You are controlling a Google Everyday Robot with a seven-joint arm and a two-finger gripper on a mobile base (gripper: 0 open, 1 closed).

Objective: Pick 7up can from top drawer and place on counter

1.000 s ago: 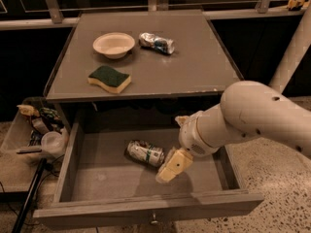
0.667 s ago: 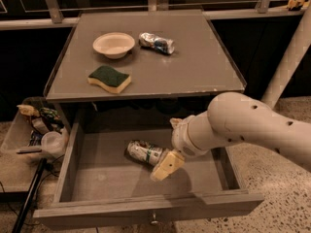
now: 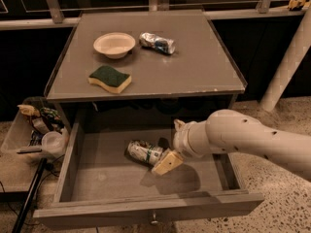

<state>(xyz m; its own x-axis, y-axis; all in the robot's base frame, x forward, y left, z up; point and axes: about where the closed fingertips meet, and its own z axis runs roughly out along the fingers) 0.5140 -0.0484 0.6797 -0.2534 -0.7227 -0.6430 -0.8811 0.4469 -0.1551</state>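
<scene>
Your arm (image 3: 243, 139) stretches in from the right edge, the thick white forearm lying almost level and pointing left. At its end the wrist (image 3: 187, 140) bends downward, so your hand (image 3: 167, 162) hangs tilted, tip down and to the left, inside the open drawer (image 3: 146, 208), near the middle of its floor.

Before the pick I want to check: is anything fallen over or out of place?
The 7up can lies on its side in the drawer, beside the gripper. A silvery item on the counter lies flat too.
</scene>
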